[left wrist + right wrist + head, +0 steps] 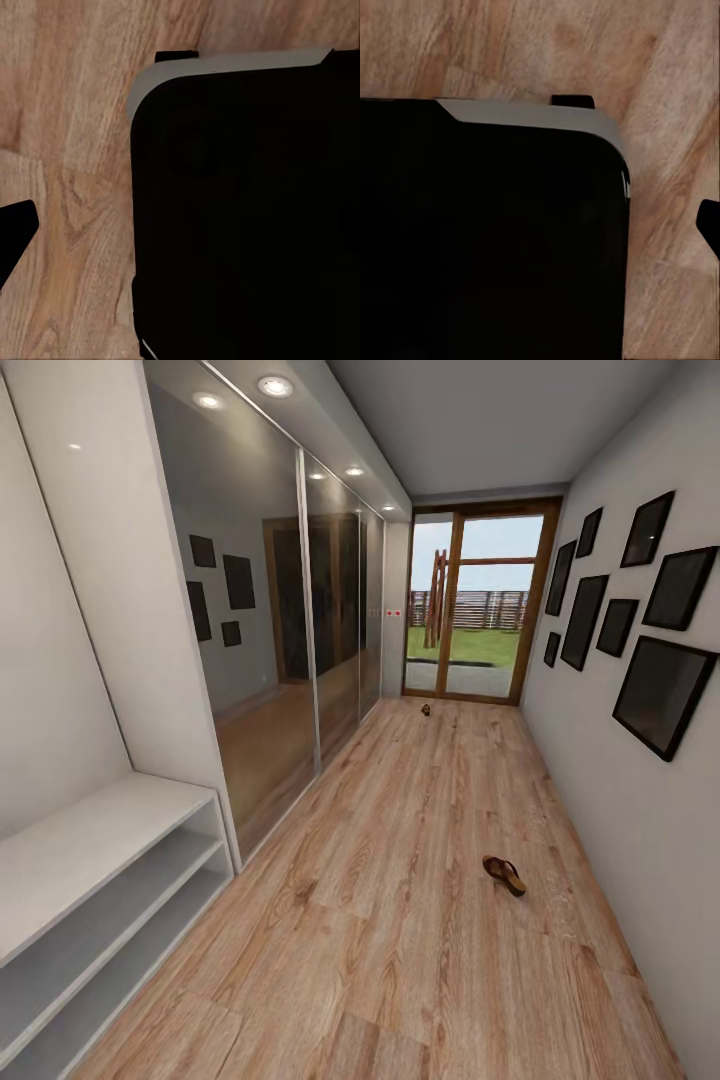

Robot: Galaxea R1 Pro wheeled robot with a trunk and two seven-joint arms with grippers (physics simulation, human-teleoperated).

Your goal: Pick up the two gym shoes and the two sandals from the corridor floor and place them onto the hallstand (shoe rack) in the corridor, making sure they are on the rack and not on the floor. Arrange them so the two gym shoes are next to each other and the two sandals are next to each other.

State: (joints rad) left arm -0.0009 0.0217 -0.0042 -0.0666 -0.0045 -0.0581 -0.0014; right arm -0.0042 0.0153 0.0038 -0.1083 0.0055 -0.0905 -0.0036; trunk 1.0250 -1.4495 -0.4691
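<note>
One dark reddish-brown sandal (503,874) lies on the wood-plank corridor floor (400,940), right of the middle and near the right wall. Far down the corridor, by the glass door, sits a second small brown thing (426,709), probably the other sandal but too small to be sure. The white hallstand (90,840) stands at the near left with two open, bare shelf tiers under its broad top. The two gym shoes are out of view. Both wrist views look down at floor planks and a large black body with a grey rim (247,210) (495,232). Only a black sliver sits at each picture's edge.
Mirrored sliding wardrobe doors (290,640) run along the left wall past the hallstand. Black picture frames (660,690) hang on the right wall. A wood-framed glass door (470,610) closes the far end, with grass and a fence outside.
</note>
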